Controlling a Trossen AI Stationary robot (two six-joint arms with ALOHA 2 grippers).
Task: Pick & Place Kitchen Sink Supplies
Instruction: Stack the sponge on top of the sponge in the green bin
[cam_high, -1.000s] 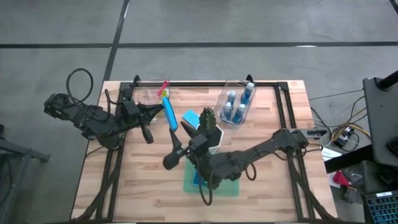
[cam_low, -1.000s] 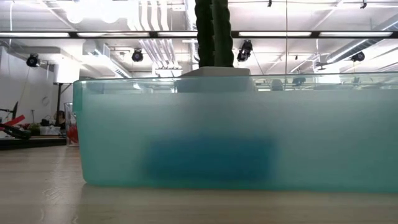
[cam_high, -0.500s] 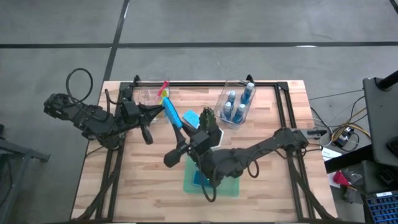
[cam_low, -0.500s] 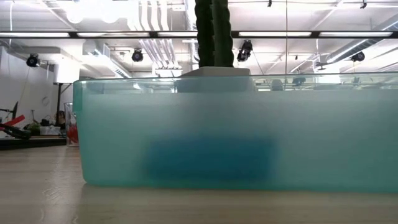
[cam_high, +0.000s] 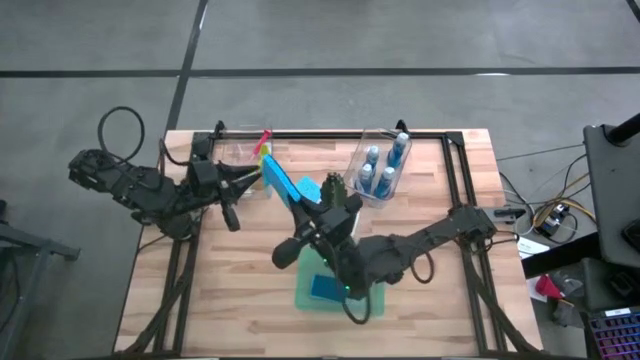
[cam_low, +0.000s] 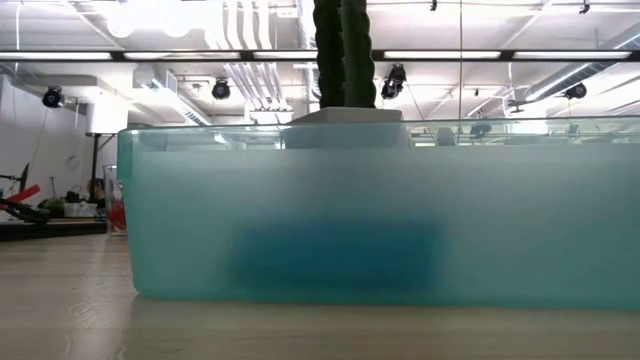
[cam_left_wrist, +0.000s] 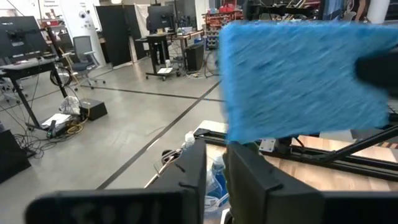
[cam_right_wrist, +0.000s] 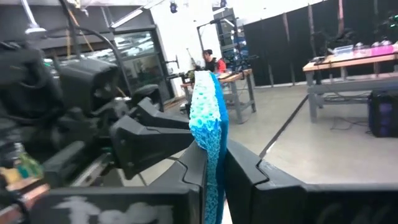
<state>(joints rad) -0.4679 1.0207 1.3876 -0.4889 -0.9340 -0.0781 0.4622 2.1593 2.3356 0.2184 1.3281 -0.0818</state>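
Note:
My right gripper (cam_high: 298, 207) is shut on a flat blue sponge (cam_high: 280, 183) above the table's far middle, next to the plant in a white pot (cam_high: 336, 196). The sponge fills much of the left wrist view (cam_left_wrist: 298, 81). My left gripper (cam_high: 250, 180) stands close to the sponge's far-left end, its fingers (cam_left_wrist: 249, 180) a narrow gap apart and below the sponge's edge, touching nothing. A second blue sponge (cam_high: 328, 287) lies flat in the green tray (cam_high: 305, 300). Small bottles of blue liquid (cam_high: 385, 165) stand in a clear bin. Yellow and red brushes (cam_high: 263, 143) stick out of another clear bin. My right gripper pinches the sponge's two broad faces (cam_right_wrist: 210, 146) between its two fingers, at the end nearer the plant. The sponge stands on edge between the fingers and reaches out past their tips toward my left gripper. It is lifted clear of the table.
The green tray's wall (cam_low: 380, 210) fills the low view, with the plant (cam_low: 340, 40) behind it. The clear bottle bin (cam_high: 372, 190) stands at the far right of the middle. A dark frame rail (cam_high: 330, 133) runs along the far edge. Bare wood (cam_high: 230, 290) lies near left.
My right gripper has gone toward the table's far edge and slightly right, turning the blue sponge, which now shows more of its broad face from above. My left arm has drawn back slightly toward the table's left edge.

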